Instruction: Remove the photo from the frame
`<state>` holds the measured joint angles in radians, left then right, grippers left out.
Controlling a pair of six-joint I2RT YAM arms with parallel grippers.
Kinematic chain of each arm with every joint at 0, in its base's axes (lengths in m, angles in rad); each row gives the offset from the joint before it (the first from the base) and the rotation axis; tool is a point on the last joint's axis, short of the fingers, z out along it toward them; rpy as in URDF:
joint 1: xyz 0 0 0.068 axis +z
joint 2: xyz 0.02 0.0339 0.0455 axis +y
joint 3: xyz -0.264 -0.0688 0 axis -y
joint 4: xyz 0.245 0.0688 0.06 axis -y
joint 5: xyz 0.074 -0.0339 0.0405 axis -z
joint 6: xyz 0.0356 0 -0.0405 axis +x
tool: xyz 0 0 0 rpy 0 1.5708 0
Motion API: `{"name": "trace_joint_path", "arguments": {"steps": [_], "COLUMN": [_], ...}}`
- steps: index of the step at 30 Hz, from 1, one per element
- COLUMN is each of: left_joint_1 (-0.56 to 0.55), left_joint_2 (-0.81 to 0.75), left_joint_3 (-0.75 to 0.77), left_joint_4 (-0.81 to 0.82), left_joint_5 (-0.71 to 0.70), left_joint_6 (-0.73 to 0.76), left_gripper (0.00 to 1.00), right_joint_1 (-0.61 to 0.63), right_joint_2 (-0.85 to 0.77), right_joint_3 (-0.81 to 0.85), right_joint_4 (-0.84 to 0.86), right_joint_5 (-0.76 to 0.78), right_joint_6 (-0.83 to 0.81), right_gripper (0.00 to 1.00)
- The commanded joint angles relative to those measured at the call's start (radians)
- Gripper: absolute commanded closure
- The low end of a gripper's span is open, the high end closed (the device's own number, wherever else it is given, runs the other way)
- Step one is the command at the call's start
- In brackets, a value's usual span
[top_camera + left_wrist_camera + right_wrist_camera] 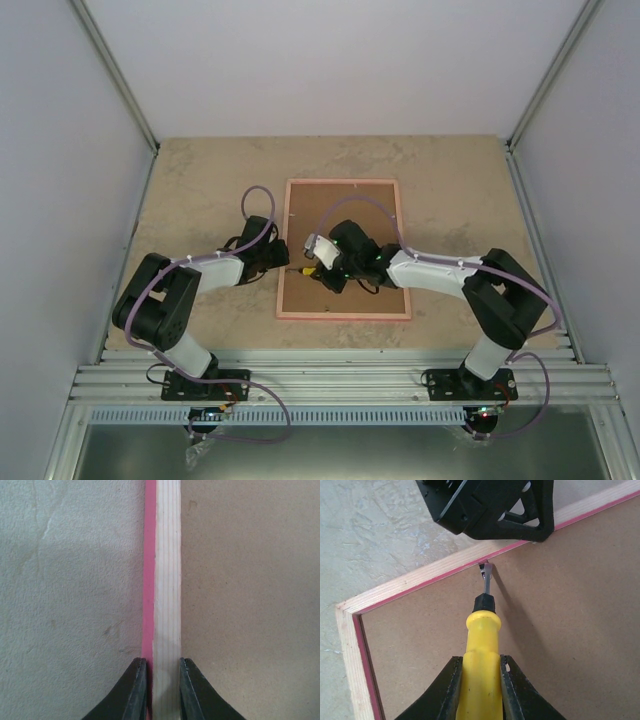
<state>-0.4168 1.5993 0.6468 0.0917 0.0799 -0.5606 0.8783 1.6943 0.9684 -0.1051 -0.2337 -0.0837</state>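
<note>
The pink frame [345, 183] lies face down on the table, its brown fibreboard back [345, 215] up. The photo is hidden under the back. My left gripper [283, 262] is shut on the frame's left rail [167, 580], one finger on the pink outer side and one on the inner side [161, 665]. My right gripper [325, 268] is shut on a yellow-handled screwdriver [482, 630]. Its blade tip [487, 572] rests at the inner edge of that rail, by a small metal tab, just below the left gripper [490, 505].
The frame's near-left corner [347, 612] shows in the right wrist view. Speckled beige table [75, 605] surrounds the frame. White walls close in the back and both sides, and a metal rail strip [340, 375] runs along the near edge.
</note>
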Motion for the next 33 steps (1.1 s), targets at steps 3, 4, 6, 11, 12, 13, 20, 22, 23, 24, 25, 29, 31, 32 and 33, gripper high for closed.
{"name": "trace_joint_path", "arguments": {"steps": [3,4,6,11,12,13,20,22,23,24,25,29,31,32,33], "left_joint_1": [-0.004,-0.004,-0.004,-0.004,-0.004,-0.004,-0.004,-0.004,-0.004,-0.004,-0.004,-0.004,-0.004,-0.004,-0.004], "left_joint_2": [0.035,0.034,0.034,0.034,0.034,0.034,0.035,0.033,0.032,0.03,0.028,0.022,0.021,0.021,0.019], "left_joint_3": [-0.01,-0.01,-0.01,-0.012,-0.011,-0.01,-0.01,-0.01,-0.011,-0.01,-0.012,-0.013,-0.012,-0.012,-0.013], "left_joint_4": [-0.084,-0.084,-0.084,-0.083,-0.084,-0.083,-0.084,-0.085,-0.086,-0.085,-0.086,-0.087,-0.087,-0.087,-0.087], "left_joint_5": [0.041,0.042,0.043,0.044,0.044,0.043,0.041,0.039,0.037,0.034,0.032,0.024,0.021,0.02,0.02], "left_joint_6": [-0.024,-0.024,-0.023,-0.025,-0.024,-0.026,-0.026,-0.025,-0.027,-0.026,-0.027,-0.028,-0.028,-0.027,-0.027], "left_gripper": [0.87,0.87,0.87,0.87,0.87,0.87,0.87,0.87,0.87,0.87,0.87,0.87,0.87,0.87,0.87], "right_joint_1": [-0.003,-0.004,-0.005,-0.006,-0.006,-0.006,-0.005,-0.005,-0.005,-0.005,-0.005,-0.005,-0.005,-0.005,-0.006], "right_joint_2": [0.048,0.049,0.053,0.074,0.081,0.088,0.124,0.129,0.128,0.126,0.124,0.115,0.111,0.109,0.107], "right_joint_3": [0.054,0.055,0.059,0.087,0.101,0.115,0.166,0.173,0.175,0.178,0.181,0.188,0.188,0.189,0.19], "right_joint_4": [-0.019,-0.019,-0.025,-0.086,-0.115,-0.141,-0.246,-0.265,-0.273,-0.282,-0.292,-0.319,-0.327,-0.33,-0.333], "right_joint_5": [0.022,0.022,0.023,-0.013,-0.023,-0.031,-0.097,-0.121,-0.128,-0.133,-0.136,-0.145,-0.151,-0.153,-0.157], "right_joint_6": [0.019,0.02,0.023,0.004,0.003,0.005,0.005,0.008,0.008,0.008,0.009,0.005,0.001,0.0,-0.004], "right_gripper": [1.0,1.0,1.0,0.99,0.99,1.0,1.0,1.0,1.0,0.99,0.99,1.0,0.99,0.99,1.0]}}
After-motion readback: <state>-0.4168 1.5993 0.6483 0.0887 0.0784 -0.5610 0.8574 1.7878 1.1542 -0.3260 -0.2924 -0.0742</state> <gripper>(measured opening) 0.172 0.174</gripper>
